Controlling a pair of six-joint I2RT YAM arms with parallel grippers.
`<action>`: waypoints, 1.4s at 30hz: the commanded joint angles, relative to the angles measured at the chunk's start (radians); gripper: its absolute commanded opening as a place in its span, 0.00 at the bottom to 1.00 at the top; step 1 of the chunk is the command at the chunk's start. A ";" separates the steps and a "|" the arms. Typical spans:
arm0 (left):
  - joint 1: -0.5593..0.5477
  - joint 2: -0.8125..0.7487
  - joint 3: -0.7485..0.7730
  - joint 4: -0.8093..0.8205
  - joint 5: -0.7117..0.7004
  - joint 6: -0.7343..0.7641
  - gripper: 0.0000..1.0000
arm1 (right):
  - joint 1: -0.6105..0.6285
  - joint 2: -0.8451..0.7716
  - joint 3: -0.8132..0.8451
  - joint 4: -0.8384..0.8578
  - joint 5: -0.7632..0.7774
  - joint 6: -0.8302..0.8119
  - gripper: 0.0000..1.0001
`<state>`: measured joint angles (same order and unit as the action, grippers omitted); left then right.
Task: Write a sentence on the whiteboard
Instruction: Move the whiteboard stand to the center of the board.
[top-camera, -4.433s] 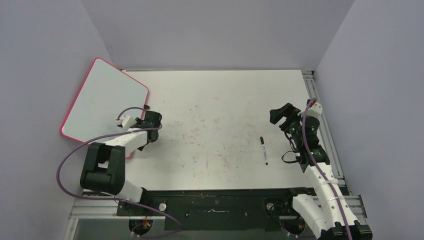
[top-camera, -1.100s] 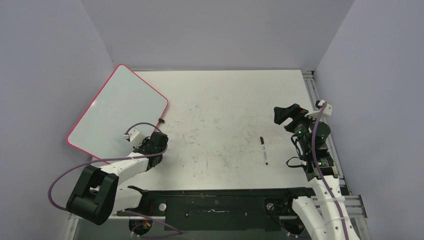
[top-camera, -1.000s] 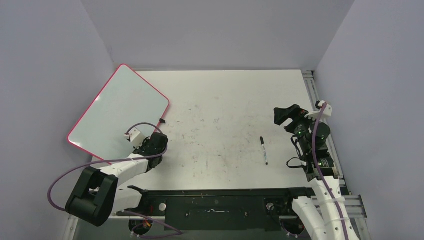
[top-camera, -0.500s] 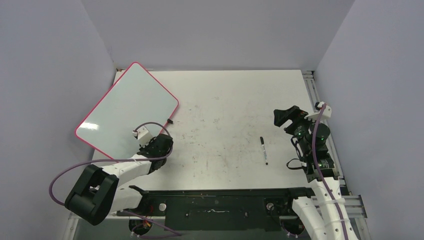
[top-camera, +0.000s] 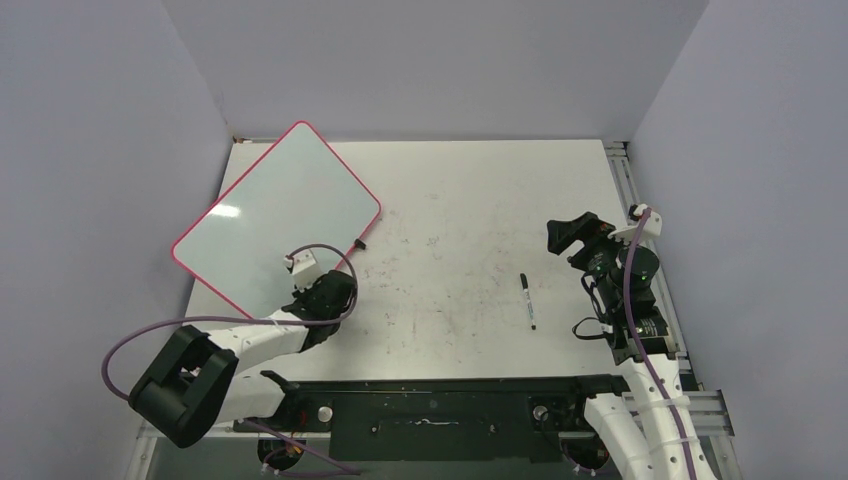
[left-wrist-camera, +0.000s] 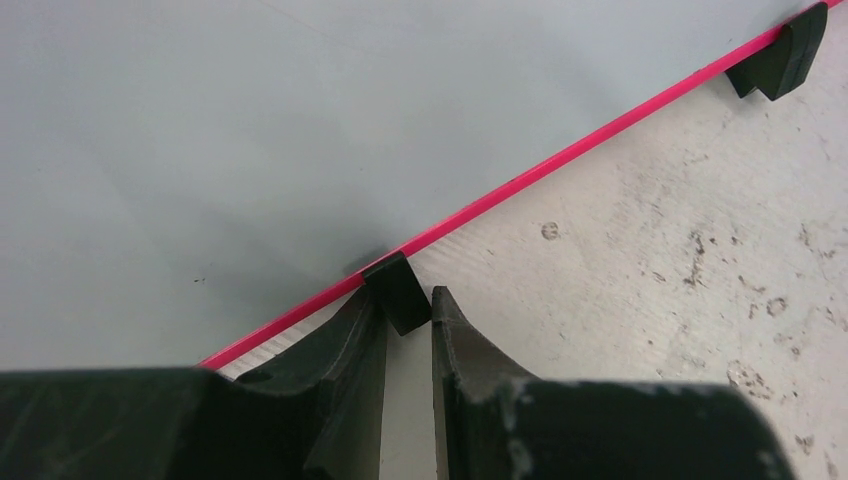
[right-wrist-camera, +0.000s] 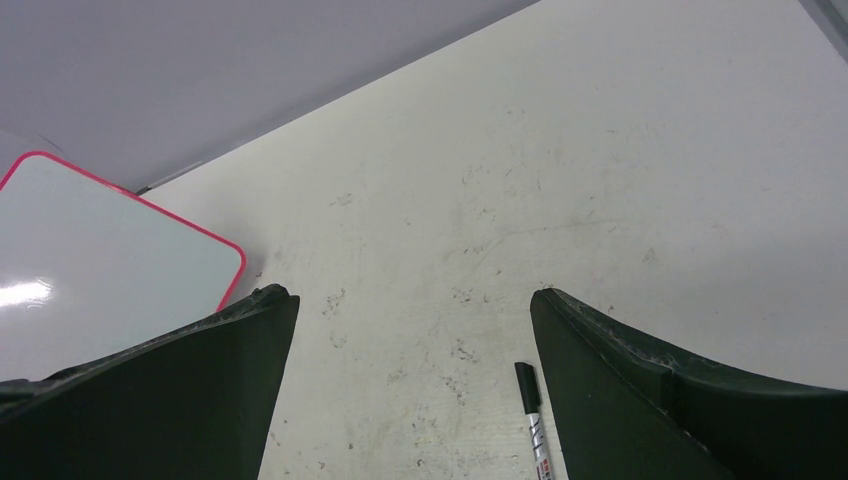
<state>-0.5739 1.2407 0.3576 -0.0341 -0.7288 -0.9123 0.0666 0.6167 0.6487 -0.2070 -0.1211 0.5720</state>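
The whiteboard (top-camera: 270, 225), blank white with a pink-red rim, lies slanted on the left of the table and also shows in the left wrist view (left-wrist-camera: 300, 130) and right wrist view (right-wrist-camera: 100, 250). No sentence shows on it in any view. My left gripper (top-camera: 330, 296) (left-wrist-camera: 405, 300) is at the board's near-right edge, shut on one small black foot (left-wrist-camera: 398, 290). A second foot (left-wrist-camera: 780, 60) (top-camera: 360, 242) sticks out further along that edge. My right gripper (top-camera: 566, 235) (right-wrist-camera: 413, 300) hangs open above the right side of the table, holding nothing.
A black-capped marker (top-camera: 526, 300) (right-wrist-camera: 532, 415) lies on the scuffed tabletop (top-camera: 450, 220), left of the right arm and below its open fingers. Grey walls close in on the left, back and right. A metal rail (top-camera: 640, 230) runs along the table's right edge.
The left gripper has dragged the whiteboard by its foot to the right, and the board has turned and come away from the left wall. The right arm has barely moved.
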 joint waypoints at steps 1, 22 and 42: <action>-0.063 0.016 0.005 0.076 0.177 0.037 0.00 | -0.001 -0.017 -0.007 0.018 -0.008 -0.006 0.90; -0.278 0.148 0.053 0.129 0.162 0.096 0.00 | -0.001 -0.018 -0.015 0.013 -0.007 0.000 0.90; -0.459 0.340 0.246 -0.021 0.120 -0.063 0.00 | 0.001 -0.017 -0.024 0.006 -0.006 0.001 0.90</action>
<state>-0.9958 1.5463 0.5922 -0.0303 -0.8120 -0.9356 0.0666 0.6056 0.6373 -0.2260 -0.1211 0.5728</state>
